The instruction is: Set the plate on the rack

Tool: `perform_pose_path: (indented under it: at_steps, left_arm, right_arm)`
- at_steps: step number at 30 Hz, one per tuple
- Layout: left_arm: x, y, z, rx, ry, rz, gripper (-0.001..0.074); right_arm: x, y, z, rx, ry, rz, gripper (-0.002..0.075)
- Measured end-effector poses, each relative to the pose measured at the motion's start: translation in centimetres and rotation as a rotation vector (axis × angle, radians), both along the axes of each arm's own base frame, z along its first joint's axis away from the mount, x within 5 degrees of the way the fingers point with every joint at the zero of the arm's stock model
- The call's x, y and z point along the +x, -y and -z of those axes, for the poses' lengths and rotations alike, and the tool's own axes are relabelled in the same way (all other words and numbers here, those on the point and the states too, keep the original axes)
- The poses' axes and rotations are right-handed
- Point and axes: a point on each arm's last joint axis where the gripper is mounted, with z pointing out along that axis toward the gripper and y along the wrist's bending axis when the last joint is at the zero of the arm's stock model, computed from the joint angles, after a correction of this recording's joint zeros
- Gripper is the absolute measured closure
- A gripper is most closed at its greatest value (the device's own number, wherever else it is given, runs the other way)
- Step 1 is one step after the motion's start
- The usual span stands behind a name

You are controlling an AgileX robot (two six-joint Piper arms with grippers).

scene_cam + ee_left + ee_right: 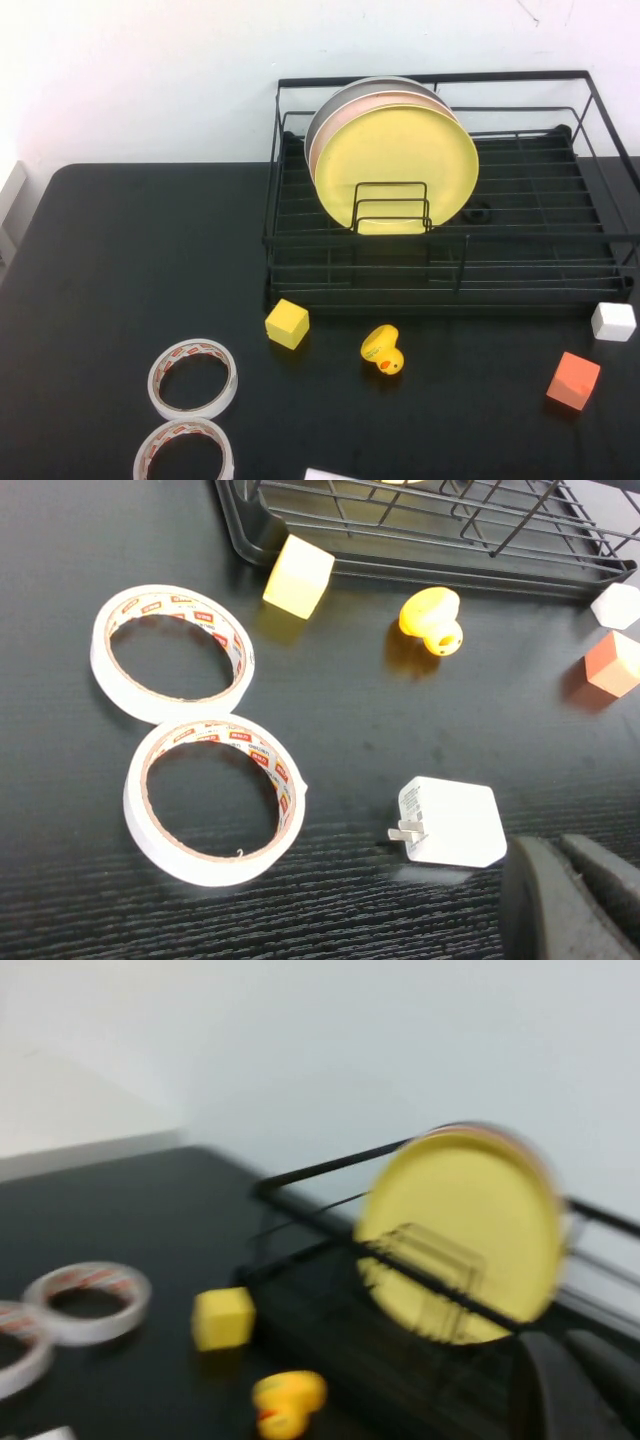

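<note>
The yellow plate (395, 165) stands upright in the black wire rack (520, 270), held between the small dividers at the rack's left part. A pale pink plate (345, 112) and a grey one stand right behind it. The plate also shows in the right wrist view (460, 1230). Neither gripper shows in the high view. My left gripper (560, 855) is shut and empty, well above the table's front next to a white charger (450, 822). My right gripper (565, 1345) is shut and empty, in front of the rack and apart from the plate.
In front of the rack lie a yellow cube (287, 323), a rubber duck (383, 350), an orange cube (573, 380) and a white cube (613, 321). Two tape rolls (193, 378) (184, 452) lie at the front left.
</note>
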Motion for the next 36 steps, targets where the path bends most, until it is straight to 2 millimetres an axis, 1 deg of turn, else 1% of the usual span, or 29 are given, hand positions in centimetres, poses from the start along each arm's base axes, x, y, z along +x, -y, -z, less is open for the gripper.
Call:
perform_pose_path:
  at_steps: [4, 6, 9, 11, 13, 17, 21, 28, 36]
  left_arm:
    - [0.0, 0.0, 0.0, 0.000, 0.000, 0.000, 0.0736]
    - [0.0, 0.0, 0.0, 0.000, 0.000, 0.000, 0.0736]
    - [0.0, 0.0, 0.0, 0.000, 0.000, 0.000, 0.0736]
    - [0.0, 0.0, 0.0, 0.000, 0.000, 0.000, 0.0736]
    - [0.0, 0.0, 0.0, 0.000, 0.000, 0.000, 0.0736]
    - [0.0, 0.0, 0.0, 0.001, -0.001, 0.000, 0.0736]
    - [0.0, 0.0, 0.0, 0.001, -0.001, 0.000, 0.0736]
    - [0.0, 0.0, 0.0, 0.001, -0.001, 0.000, 0.0736]
    - [0.0, 0.0, 0.0, 0.001, -0.001, 0.000, 0.0736]
  right_arm:
    - [-0.5, 0.9, 1.6, 0.037, 0.057, 0.072, 0.0714]
    - [-0.4, 1.2, 2.6, 0.044, 0.055, 0.102, 0.0714]
    - [-0.1, 1.7, 4.6, 0.037, 0.030, 0.169, 0.0714]
    - [0.1, 1.9, 5.6, 0.067, -0.016, 0.217, 0.0714]
    - [0.2, 2.2, 6.0, 0.142, -0.091, 0.266, 0.0714]
    - [0.2, 3.1, 7.2, 0.161, -0.227, 0.413, 0.0714]
    - [-0.1, 4.0, 7.7, 0.142, -0.258, 0.535, 0.0714]
    - [-0.5, 5.1, 7.9, 0.058, -0.215, 0.697, 0.0714]
    - [-0.8, 5.4, 8.3, 0.031, -0.269, 0.740, 0.0714]
